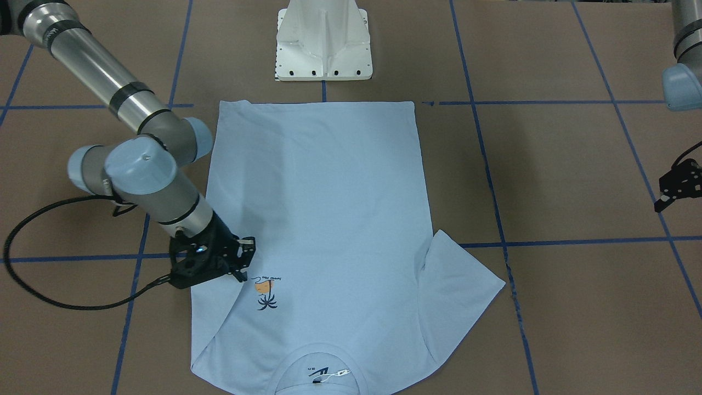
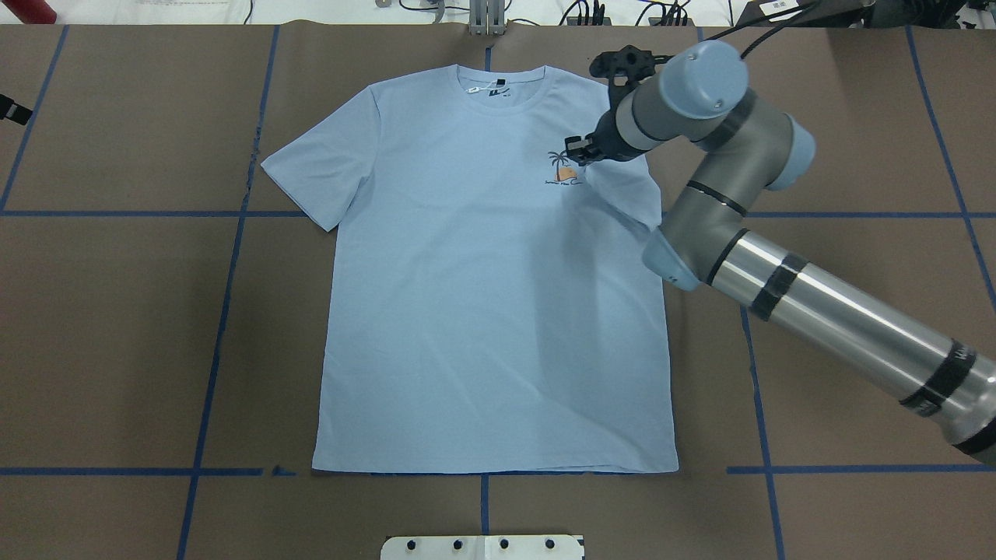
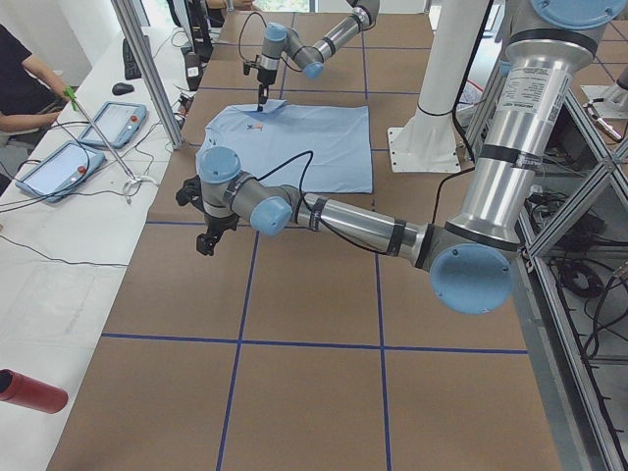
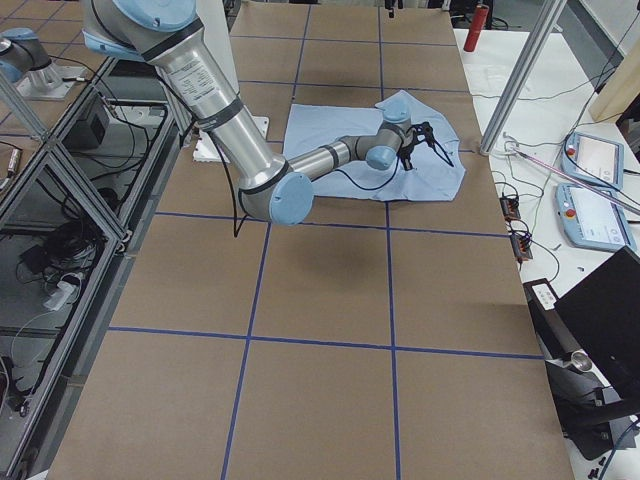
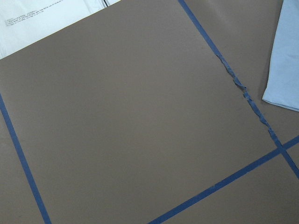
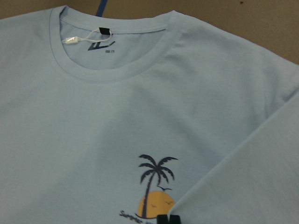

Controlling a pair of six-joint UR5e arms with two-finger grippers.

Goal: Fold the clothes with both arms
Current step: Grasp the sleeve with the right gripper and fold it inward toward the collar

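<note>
The light blue T-shirt (image 2: 482,295) lies flat and face up, collar (image 6: 112,70) toward the far side of the table. Its right-hand sleeve is folded in over the chest, beside the palm-tree print (image 6: 156,186). My right gripper (image 2: 580,149) stands over that fold's edge, its fingertips together at the sleeve hem in the right wrist view. The other sleeve (image 2: 319,167) still spreads out flat. My left gripper (image 1: 677,189) hovers well off the shirt over bare table; it is wide open.
The white pedestal base (image 1: 323,41) stands just past the shirt's hem. Blue tape lines (image 5: 243,93) cross the brown table. A side bench holds teach pendants (image 3: 108,123), cables and a red cylinder (image 3: 34,391), with a person seated there.
</note>
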